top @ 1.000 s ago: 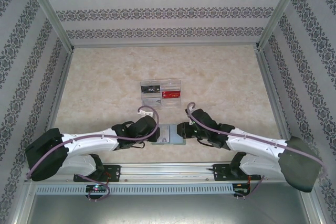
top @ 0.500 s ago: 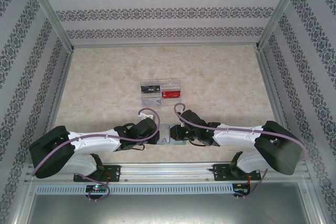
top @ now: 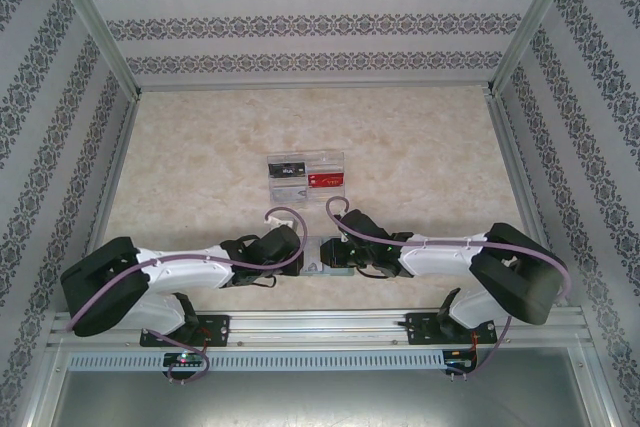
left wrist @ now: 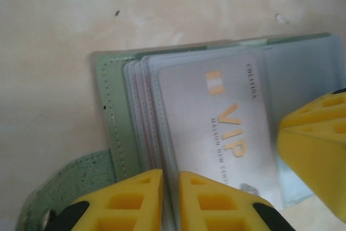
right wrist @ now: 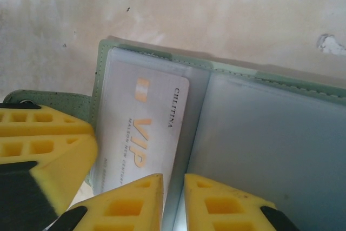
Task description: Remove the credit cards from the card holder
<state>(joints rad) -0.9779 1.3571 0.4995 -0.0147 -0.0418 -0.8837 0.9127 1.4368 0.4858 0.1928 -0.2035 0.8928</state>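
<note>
The grey-green card holder [top: 318, 248] lies open near the table's front edge, between both grippers. In the left wrist view its green cover [left wrist: 111, 112] and a stack of clear sleeves show. The top sleeve holds a silver credit card marked VIP [left wrist: 216, 128]. My left gripper [left wrist: 170, 187] is closing on the edge of a sleeve leaf at the holder's left side. My right gripper [right wrist: 174, 193] is slightly open over the fold, beside the VIP card [right wrist: 140, 128]. From above, the left gripper [top: 300, 252] and right gripper [top: 345, 255] almost touch over the holder.
A clear divided tray [top: 335, 160] stands just behind the holder, with a black card [top: 287, 168] and a red card [top: 325, 181] in it. The holder's strap with its clasp [left wrist: 59, 187] sticks out at the left. Patterned walls close in the table's left, right and far sides.
The right arm has folded in and its gripper has slid left onto the open holder. The left gripper has stayed on the holder's left edge.
</note>
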